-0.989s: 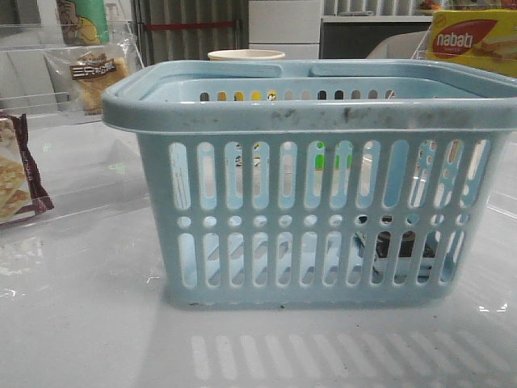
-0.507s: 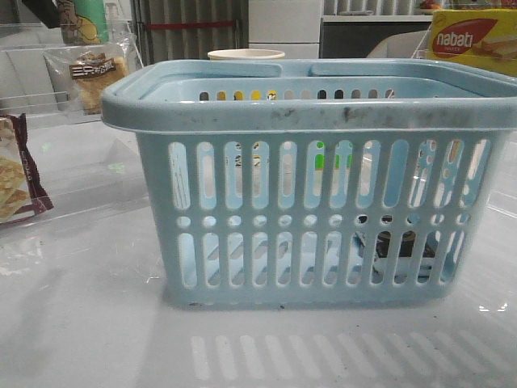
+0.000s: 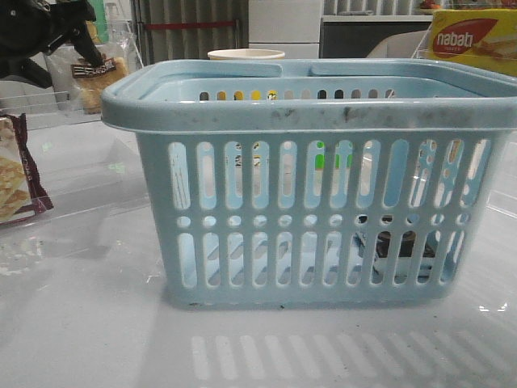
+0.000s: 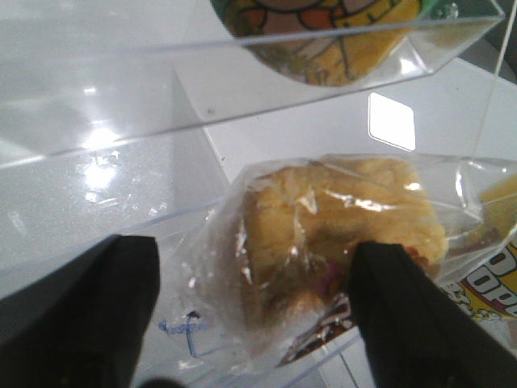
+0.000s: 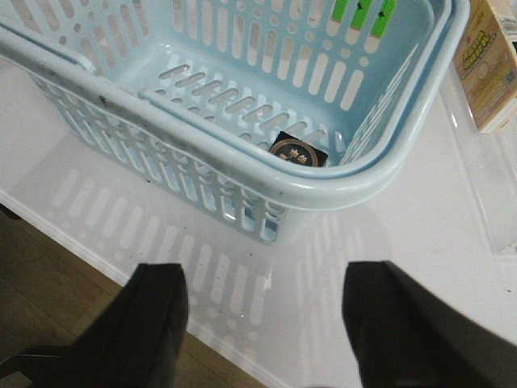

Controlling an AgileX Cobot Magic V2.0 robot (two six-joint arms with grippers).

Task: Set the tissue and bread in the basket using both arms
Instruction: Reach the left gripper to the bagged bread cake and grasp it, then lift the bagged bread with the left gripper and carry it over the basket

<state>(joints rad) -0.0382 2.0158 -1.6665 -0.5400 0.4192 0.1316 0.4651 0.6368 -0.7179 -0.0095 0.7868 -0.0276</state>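
Clear acrylic shelf edge [image 4: 242, 105] just beside bagged bread [image 4: 339, 234], basket [image 3: 307, 117] apart.

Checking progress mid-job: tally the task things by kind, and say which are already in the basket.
Basket: 1
Tissue: 1, inside the basket
Bread: 1, outside it
Total: 3

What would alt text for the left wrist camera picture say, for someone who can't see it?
Two dark, open fingers reach either side of the bread, a golden-brown loaf in a clear plastic packet, without visibly squeezing it. Behind it a clear plastic divider crosses the view, with a colourful cartoon-printed package beyond.
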